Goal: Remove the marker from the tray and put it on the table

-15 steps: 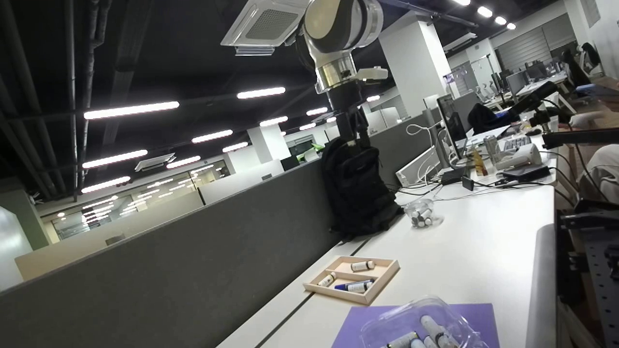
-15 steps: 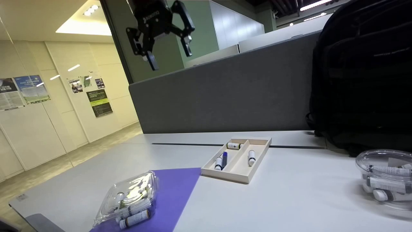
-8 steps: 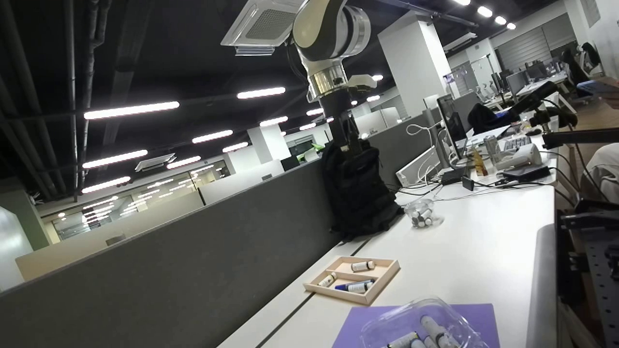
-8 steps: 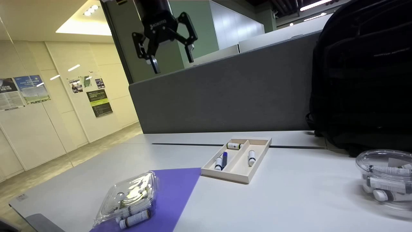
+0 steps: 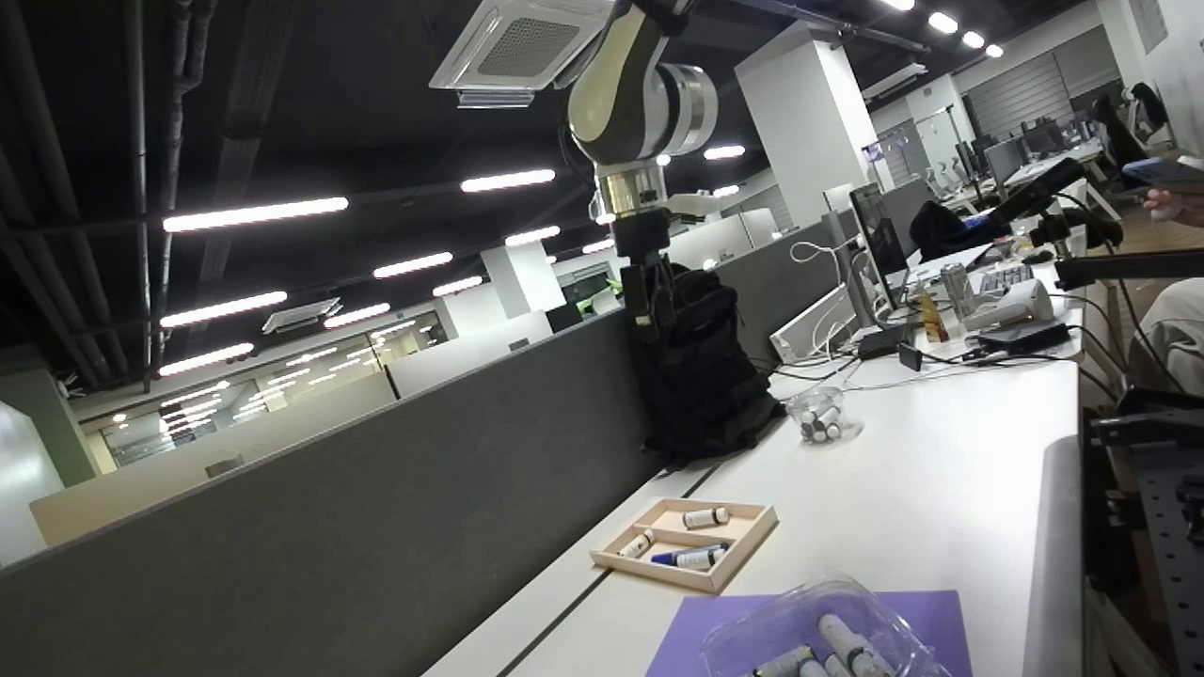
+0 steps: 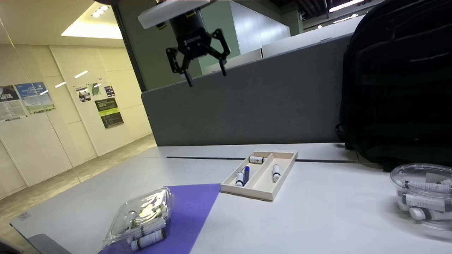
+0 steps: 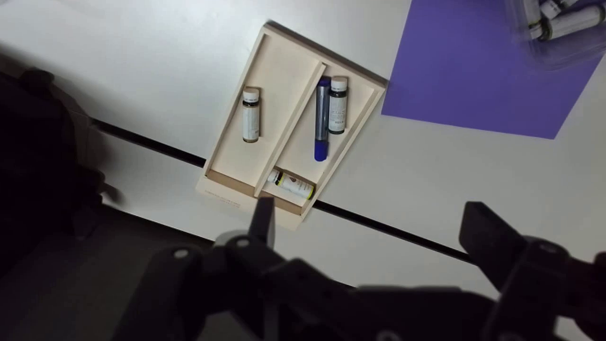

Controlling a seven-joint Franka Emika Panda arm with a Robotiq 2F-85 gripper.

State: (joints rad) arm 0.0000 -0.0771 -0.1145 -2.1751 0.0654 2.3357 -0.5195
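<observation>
The marker (image 7: 322,116) is a slim dark stick with a blue cap, lying in one compartment of the tray (image 7: 289,61). It lies against a small white-labelled bottle (image 7: 338,106). The marker also shows in both exterior views (image 5: 664,558) (image 6: 246,174). The tray is shallow and light wooden, with a divider, and stands on the white table (image 6: 317,218). My gripper (image 7: 369,208) is open and empty, pointing down, high above the table. In an exterior view the gripper (image 6: 207,79) is above and left of the tray; it also shows in an exterior view (image 5: 649,329).
Two more small bottles (image 7: 251,116) (image 7: 293,184) lie in the tray. A clear box of bottles (image 6: 141,215) sits on a purple sheet (image 6: 197,197) beside it. A clear tub (image 6: 423,201), black backpack (image 6: 399,98) and grey partition (image 6: 247,109) stand around.
My gripper has moved lower and swung to a more upright, downward-pointing pose; it shifts right in an exterior view. It stays open. The tray and marker have not moved.
</observation>
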